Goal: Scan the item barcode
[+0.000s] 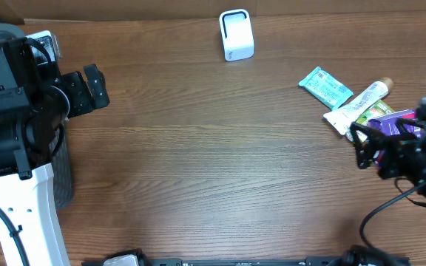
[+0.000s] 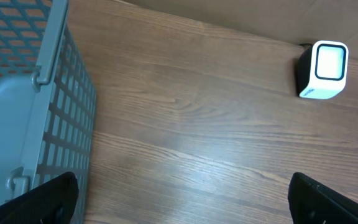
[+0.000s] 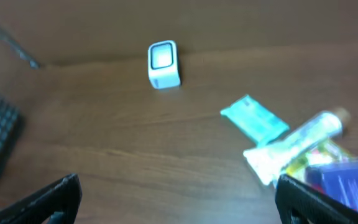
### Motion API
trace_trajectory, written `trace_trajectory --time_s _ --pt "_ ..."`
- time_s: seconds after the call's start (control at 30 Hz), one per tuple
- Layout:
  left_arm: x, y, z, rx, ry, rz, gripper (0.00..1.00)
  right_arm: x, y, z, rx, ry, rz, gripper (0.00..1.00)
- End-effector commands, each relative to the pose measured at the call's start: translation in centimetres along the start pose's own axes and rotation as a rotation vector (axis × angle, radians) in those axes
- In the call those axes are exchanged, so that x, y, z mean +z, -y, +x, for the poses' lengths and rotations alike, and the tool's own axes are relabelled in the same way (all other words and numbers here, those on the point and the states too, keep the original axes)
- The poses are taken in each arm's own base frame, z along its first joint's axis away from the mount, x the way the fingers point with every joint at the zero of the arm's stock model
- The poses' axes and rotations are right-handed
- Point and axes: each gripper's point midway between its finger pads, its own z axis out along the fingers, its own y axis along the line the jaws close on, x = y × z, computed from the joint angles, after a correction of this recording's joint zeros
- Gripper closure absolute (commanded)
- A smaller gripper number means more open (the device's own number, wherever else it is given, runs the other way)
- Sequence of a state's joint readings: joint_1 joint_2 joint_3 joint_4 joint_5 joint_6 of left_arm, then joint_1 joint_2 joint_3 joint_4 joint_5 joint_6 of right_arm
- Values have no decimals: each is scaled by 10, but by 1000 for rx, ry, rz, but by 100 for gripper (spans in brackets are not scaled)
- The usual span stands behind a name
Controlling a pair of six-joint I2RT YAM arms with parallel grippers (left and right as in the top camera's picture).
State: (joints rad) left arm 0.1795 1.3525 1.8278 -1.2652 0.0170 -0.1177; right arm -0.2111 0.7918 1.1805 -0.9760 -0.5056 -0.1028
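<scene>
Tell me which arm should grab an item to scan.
Right. The right gripper, open, sits beside the tube, teal packet and purple box; the left gripper, also open, is far off by the basket.

the brown wood-grain tabletop [image 1: 213,148] carried a small white scanner [image 1: 236,35] standing at its far edge, near the middle. at the right lay a teal packet [image 1: 325,87], a white tube [image 1: 361,103] just beside it, and a purple box [image 1: 392,124] next to the tube. a grey mesh basket [image 2: 67,124] stood at the left.
</scene>
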Motion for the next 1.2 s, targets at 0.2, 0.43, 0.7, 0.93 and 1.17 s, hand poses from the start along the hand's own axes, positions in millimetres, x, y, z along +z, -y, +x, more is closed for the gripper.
trace_trajectory --time_s 0.2,0.43,0.7,0.93,1.17 --pt "-3 -2 -4 -4 13 -6 0 24 13 44 17 208 107 0" --pt "-3 -2 -4 -4 13 -6 0 47 29 84 -33 393 126 0" --pt "-3 -2 -4 -4 13 -6 0 67 46 130 -36 467 185 0" --pt "-3 -2 -4 -4 13 -6 0 72 50 144 -49 469 200 0" --pt "-3 -2 -4 -4 13 -6 0 71 49 142 -50 479 195 0"
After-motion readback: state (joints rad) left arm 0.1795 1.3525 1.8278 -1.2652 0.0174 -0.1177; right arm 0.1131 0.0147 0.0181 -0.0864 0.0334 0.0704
